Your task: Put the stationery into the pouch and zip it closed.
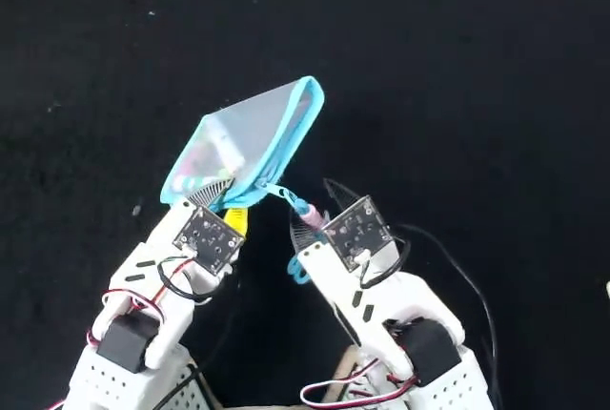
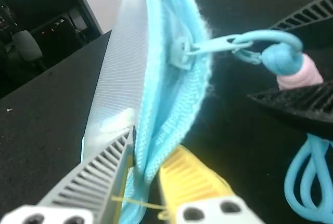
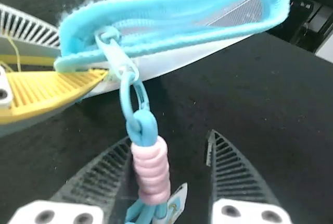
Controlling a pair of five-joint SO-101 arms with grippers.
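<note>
In the high view the pouch (image 1: 250, 133) lies tilted above the black tabletop (image 1: 477, 95), one corner caught in the left gripper (image 1: 229, 206), with coloured shapes showing through its mesh near that corner. The right gripper (image 1: 313, 215) sits just beside it, at the end of the pull cord (image 1: 286, 195) trailing from the blue edge. In the left wrist view the grey finger (image 2: 99, 177) and the yellow finger (image 2: 190, 182) are pressed shut on the pouch's blue rim, with the zip slider (image 2: 179, 52) a little way along the rim from them and the cord running off towards a black finger of the other arm. In the right wrist view the two black fingers (image 3: 101, 169) stand wide apart and grip nothing. The pink bead (image 3: 150, 169) on the cord rests against one of them, not centred in the gap. Here the blue lips appear to gape along the pouch, though I cannot tell for certain how much of the zip is closed. The likely trouble is that the fingers close beside the bead and the cord slips free. A hard pull could also drag the rim out of the left hold, or the slider could snag in the fuzzy fabric and twist the pouch.
</note>
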